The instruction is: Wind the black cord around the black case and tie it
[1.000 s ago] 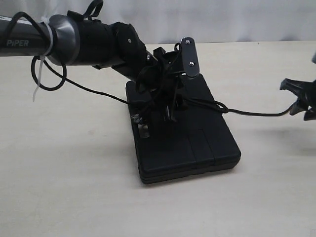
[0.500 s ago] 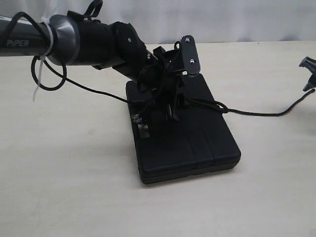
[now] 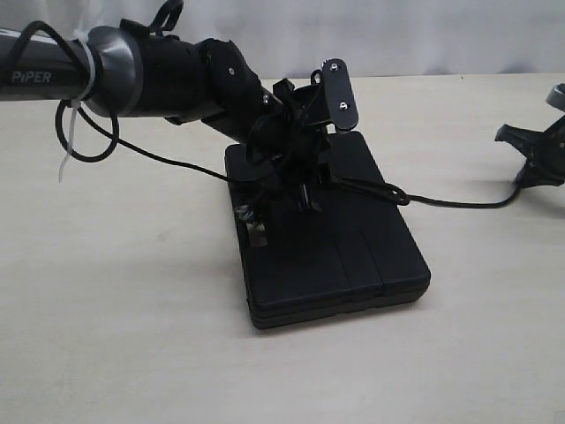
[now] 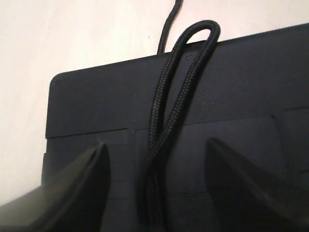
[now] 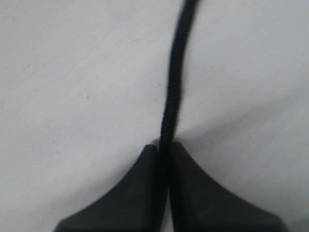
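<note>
The black case lies flat mid-table. A doubled loop of the black cord lies over its lid. My left gripper hovers just above the case's far half, open, one finger on each side of the loop without touching it. From the case, the cord trails right across the table. At the right edge my right gripper is shut on that end. In the right wrist view the cord is pinched between the closed fingertips of the right gripper.
The left arm reaches in from the upper left, with a smooth black cable and a white zip tie hanging off it. A scrap of silvery tape sits at the case's left edge. Bare pale table surrounds the case.
The right gripper let the cord's end go, drew back right with its jaws open, then returned and shut on it again. The left gripper stayed open over the case.
</note>
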Controlling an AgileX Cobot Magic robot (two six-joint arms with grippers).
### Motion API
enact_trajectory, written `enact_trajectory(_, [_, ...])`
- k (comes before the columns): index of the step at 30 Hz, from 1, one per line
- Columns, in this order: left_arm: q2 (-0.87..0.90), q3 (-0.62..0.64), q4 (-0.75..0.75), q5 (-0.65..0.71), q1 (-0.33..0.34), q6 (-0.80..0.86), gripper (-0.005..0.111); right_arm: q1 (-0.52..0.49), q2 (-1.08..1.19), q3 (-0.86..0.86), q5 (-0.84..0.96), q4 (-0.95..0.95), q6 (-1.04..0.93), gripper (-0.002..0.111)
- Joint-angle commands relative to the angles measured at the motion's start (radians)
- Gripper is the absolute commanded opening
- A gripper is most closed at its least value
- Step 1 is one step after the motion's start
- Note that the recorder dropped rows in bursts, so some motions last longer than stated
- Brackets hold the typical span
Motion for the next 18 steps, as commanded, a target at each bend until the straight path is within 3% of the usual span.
enact_trajectory(1, [-0.005,0.005,-0.014,-0.008,0.0,-0.009,0.055,0.006,0.081,0.021,0.101,0.107,-0.313,0.004])
enact_trajectory(5, [-0.005,0.005,-0.006,0.01,0.0,-0.009,0.055,0.006,0.06,0.021,0.102,0.184,-0.549,0.004])
enact_trajectory(10, [-0.005,0.005,0.019,0.033,0.0,-0.009,0.055,0.006,0.014,0.032,0.094,0.194,-0.706,0.004])
enact_trajectory(16, [-0.005,0.005,0.042,0.045,0.0,-0.005,0.027,0.006,-0.026,0.062,0.073,0.341,-0.845,0.004])
enact_trajectory(18, [-0.003,0.005,0.048,0.045,0.0,-0.005,0.029,0.006,-0.031,0.062,0.089,0.373,-0.874,0.004])
